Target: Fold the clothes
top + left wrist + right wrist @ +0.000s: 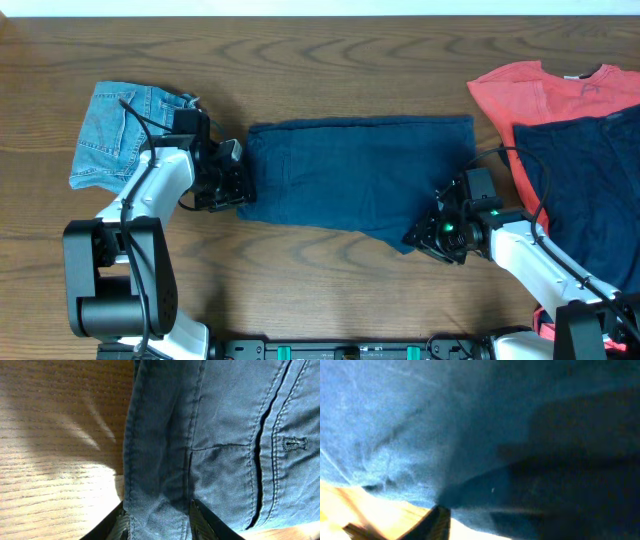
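Four garments: all lying loose on the wood table [330,50], spread from left to right.
Navy trousers [350,175]: dead centre of the frame. They're laid out as a wide, mostly flat rectangle, and the lower right corner sags toward the bottom edge. Up close the cloth is dark blue with double-stitched seams and a few soft wrinkles.
Denim shorts [125,135]: upper left, light blue, a bit crumpled, with the left arm crossing over them.
Coral T-shirt [540,90]: upper right, running off the right edge.
Second navy piece [590,190]: far right, lying on top of the coral T-shirt.
Left pincer [238,188]: at the left short edge of the navy trousers. The wrist view shows the fingers [205,522] either side of a raised fold of cloth, but honestly can't tell if it's squeezed tight.
Right pincer [425,235]: at the lower right corner of the navy trousers. The wrist view is just blurry blue cloth with one finger [439,520] peeking out, so can't tell if it's apart or together.
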Motion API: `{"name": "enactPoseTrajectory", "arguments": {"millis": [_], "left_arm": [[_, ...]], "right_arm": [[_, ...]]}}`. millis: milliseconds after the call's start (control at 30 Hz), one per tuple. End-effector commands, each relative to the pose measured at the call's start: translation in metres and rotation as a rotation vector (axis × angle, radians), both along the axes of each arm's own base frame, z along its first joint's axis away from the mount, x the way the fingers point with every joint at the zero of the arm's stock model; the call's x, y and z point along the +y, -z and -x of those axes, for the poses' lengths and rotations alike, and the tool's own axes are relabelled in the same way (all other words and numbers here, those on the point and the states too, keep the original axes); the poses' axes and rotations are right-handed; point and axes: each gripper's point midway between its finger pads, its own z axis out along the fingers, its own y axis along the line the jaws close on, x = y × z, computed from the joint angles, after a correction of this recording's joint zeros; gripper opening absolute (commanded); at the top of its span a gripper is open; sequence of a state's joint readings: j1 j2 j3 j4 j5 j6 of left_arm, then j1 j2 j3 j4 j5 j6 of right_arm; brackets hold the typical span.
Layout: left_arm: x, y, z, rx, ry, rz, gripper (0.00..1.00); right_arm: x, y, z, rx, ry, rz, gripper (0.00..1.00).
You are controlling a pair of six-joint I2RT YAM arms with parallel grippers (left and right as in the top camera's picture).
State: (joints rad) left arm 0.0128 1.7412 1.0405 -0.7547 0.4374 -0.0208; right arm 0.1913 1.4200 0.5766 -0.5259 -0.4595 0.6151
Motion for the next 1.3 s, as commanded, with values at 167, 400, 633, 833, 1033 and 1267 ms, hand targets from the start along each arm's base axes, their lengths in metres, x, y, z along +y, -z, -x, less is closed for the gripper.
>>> {"name": "enactPoseTrajectory", "arguments": {"millis": [167, 400, 633, 833, 1033, 1267], "left_arm": [[0.003, 0.000, 0.001, -0.006, 0.008, -0.013, 0.15], [0.011, -0.001, -0.015, -0.064, -0.038, -0.013, 0.06], [0.014, -0.002, -0.025, -0.095, -0.068, -0.008, 0.06], [0.009, -0.017, -0.017, -0.043, -0.064, 0.026, 0.36], [0.009, -0.068, -0.018, -0.076, -0.054, 0.025, 0.44], [-0.026, -0.109, -0.018, -0.187, 0.006, 0.118, 0.13]], "right_arm": [[-0.002, 0.003, 0.006, 0.040, 0.031, 0.019, 0.01], [-0.018, 0.002, 0.037, 0.145, -0.068, 0.079, 0.01], [-0.033, 0.006, 0.051, 0.201, -0.070, 0.165, 0.01], [-0.023, -0.013, 0.031, 0.098, -0.158, 0.104, 0.34], [-0.024, -0.077, -0.010, -0.088, -0.196, 0.069, 0.31], [-0.025, -0.107, -0.054, -0.268, -0.160, 0.076, 0.01]]}}
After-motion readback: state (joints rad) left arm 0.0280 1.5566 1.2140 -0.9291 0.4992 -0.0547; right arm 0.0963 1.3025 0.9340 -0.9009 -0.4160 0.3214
